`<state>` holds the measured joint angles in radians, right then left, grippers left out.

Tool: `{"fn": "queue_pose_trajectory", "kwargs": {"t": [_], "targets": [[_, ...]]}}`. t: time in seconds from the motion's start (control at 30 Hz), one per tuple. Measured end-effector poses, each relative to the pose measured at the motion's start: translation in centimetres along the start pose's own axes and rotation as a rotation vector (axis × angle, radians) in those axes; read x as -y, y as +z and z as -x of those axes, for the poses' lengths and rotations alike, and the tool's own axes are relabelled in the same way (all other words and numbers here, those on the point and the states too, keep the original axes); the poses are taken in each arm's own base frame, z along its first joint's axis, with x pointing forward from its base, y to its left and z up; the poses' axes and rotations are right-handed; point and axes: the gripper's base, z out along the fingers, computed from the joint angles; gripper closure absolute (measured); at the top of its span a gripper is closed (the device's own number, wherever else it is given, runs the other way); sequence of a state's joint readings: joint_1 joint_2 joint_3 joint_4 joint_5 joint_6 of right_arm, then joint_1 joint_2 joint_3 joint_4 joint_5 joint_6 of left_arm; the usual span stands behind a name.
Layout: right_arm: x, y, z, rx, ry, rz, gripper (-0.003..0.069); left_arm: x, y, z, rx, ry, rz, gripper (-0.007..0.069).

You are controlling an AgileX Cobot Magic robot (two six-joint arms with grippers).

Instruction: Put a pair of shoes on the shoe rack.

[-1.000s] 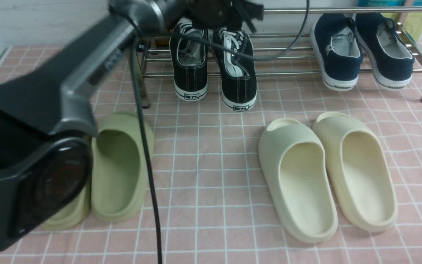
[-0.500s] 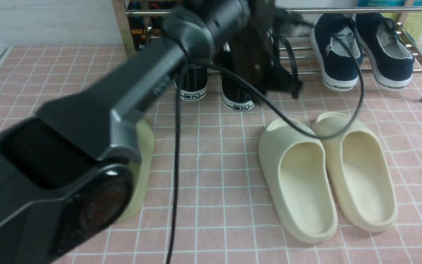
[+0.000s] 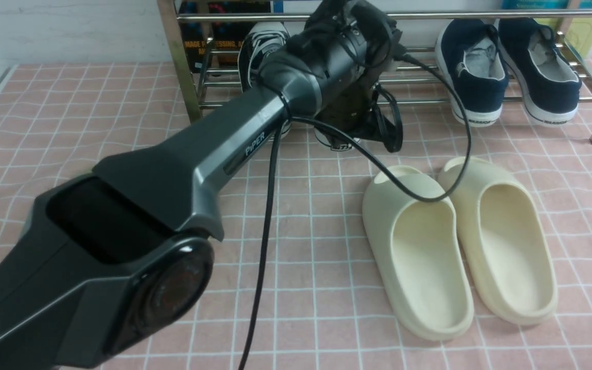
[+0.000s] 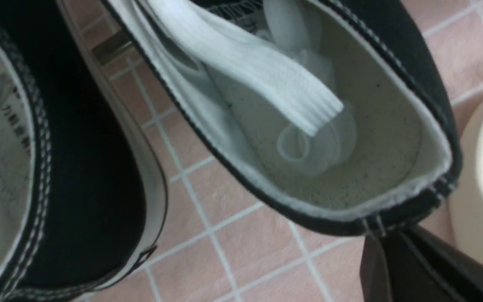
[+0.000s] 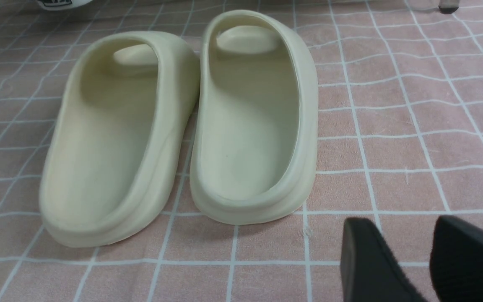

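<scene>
Your left gripper [image 4: 409,264], jaws together, sits at the heel of one black sneaker [image 4: 371,147], probably to push it deeper onto the shoe rack [image 3: 172,61].

Green slides left of cream slides [image 3: 458,241]; navy shoes [image 3: 506,72] rightward on shoe rack [image 3: 419,15]

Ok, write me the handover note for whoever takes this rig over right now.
Left gripper: shut, nothing seen in it, right by one sneaker's heel.
Right gripper: open, empty, over the pink cloth near the cream slides.
Black sneakers: toes in on the shoe rack, on its lower tubes, heels sticking out front over the cloth.
Done: both shoes are at the rack.
Left: probably nudge the heels further in.
</scene>
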<state>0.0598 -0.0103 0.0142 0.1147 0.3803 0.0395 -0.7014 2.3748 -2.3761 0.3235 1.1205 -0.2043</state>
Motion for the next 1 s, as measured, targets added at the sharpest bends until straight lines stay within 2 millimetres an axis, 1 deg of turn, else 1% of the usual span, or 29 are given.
{"fn": "queue_pose_trajectory", "kwargs": {"t": [0.13, 0.33, 0.57, 0.63, 0.67, 0.7, 0.73, 0.77, 0.8, 0.83, 0.87, 0.9, 0.93, 0.97, 1.0], "targets": [[0.0, 0.0, 0.0, 0.000, 0.000, 0.000, 0.0419, 0.0, 0.0, 0.2, 0.018, -0.001, 0.010, 0.0620], [0.0, 0.0, 0.0, 0.000, 0.000, 0.000, 0.0419, -0.5, -0.1, 0.2, 0.024, 0.020, 0.064, 0.0620], [0.0, 0.0, 0.0, 0.000, 0.000, 0.000, 0.0419, -0.6, -0.1, 0.2, 0.016, 0.024, 0.075, 0.0620], [0.0, 0.0, 0.0, 0.000, 0.000, 0.000, 0.0419, -0.8, -1.3, 0.0, -0.015, 0.028, 0.079, 0.0620], [0.0, 0.0, 0.0, 0.000, 0.000, 0.000, 0.0419, -1.0, -2.4, 0.1, -0.026, 0.036, 0.079, 0.0620], [0.0, 0.0, 0.0, 0.000, 0.000, 0.000, 0.0419, -1.1, -2.9, 0.1, -0.025, 0.035, 0.079, 0.0620], [0.0, 0.0, 0.0, 0.000, 0.000, 0.000, 0.0419, -1.2, -3.9, 0.3, -0.019, 0.048, 0.075, 0.0620], [0.0, 0.0, 0.0, 0.000, 0.000, 0.000, 0.0419, -2.1, -7.5, 0.9, 0.037, 0.070, 0.066, 0.0620], [0.0, 0.0, 0.0, 0.000, 0.000, 0.000, 0.0419, -2.4, -8.9, 1.2, 0.064, 0.074, 0.063, 0.0620], [0.0, 0.0, 0.0, 0.000, 0.000, 0.000, 0.0419, -3.3, -12.3, 1.6, 0.124, 0.070, 0.056, 0.0620], [0.0, 0.0, 0.0, 0.000, 0.000, 0.000, 0.0419, -3.9, -14.6, 1.7, 0.167, 0.062, 0.053, 0.0620], [0.0, 0.0, 0.0, 0.000, 0.000, 0.000, 0.0419, -4.9, -17.6, 1.7, 0.224, 0.046, 0.050, 0.0620], [0.0, 0.0, 0.0, 0.000, 0.000, 0.000, 0.0419, -6.1, -21.4, 1.5, 0.294, 0.025, 0.051, 0.0620], [0.0, 0.0, 0.0, 0.000, 0.000, 0.000, 0.0419, -6.9, -23.9, 1.2, 0.341, 0.010, 0.053, 0.0620], [0.0, 0.0, 0.0, 0.000, 0.000, 0.000, 0.0419, -7.9, -26.9, 0.6, 0.397, -0.008, 0.054, 0.0620]]}}
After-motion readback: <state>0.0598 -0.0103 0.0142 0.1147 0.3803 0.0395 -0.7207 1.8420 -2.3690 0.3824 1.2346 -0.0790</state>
